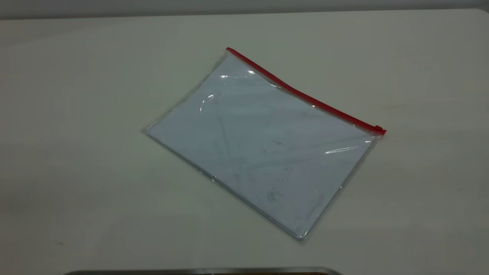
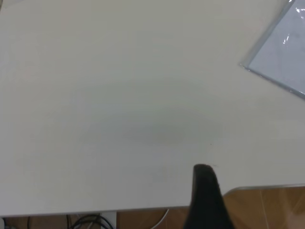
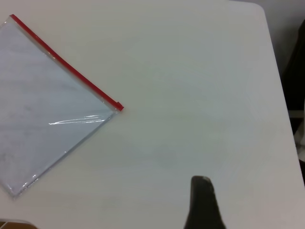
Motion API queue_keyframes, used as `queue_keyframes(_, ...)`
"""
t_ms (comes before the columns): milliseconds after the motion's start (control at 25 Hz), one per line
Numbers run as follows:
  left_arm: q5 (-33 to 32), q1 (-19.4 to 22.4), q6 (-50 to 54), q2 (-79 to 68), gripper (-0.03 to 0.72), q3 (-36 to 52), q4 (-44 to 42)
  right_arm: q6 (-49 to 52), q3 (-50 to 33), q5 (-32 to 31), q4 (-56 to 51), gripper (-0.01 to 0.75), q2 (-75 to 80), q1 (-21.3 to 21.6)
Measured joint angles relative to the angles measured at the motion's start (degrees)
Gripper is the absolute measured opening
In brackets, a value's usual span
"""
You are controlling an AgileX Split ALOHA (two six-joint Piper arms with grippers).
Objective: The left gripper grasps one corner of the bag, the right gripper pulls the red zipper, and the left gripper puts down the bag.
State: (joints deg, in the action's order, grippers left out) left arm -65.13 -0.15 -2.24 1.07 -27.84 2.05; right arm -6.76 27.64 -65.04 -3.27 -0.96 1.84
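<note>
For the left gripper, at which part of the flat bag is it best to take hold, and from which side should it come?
Probably the corner where the red zipper ends farthest from the slider. The bag lies flat on the table, so the left gripper should come down from the left onto that edge, pinching beside the red strip, leaving the slider end free for the right gripper.

A flat, clear plastic bag (image 1: 263,145) lies on the pale worktop (image 1: 76,114), turned at an angle so its corners point outward like a diamond. It looks bluish-white, scuffed with small dark marks and creased with shiny wrinkles. A thin red zipper (image 1: 305,97) runs along its far long edge, with the small red slider (image 1: 379,130) at the right-hand end, at the bag's corner (image 1: 376,136).
</note>
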Motion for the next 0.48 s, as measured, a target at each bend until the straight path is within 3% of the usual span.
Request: queue_keyframes(480,0.0,0.0,0.0,0.0,0.58,0.0,0.0,0.11,0.0,0.0,-0.37,0.557,0.0,0.0)
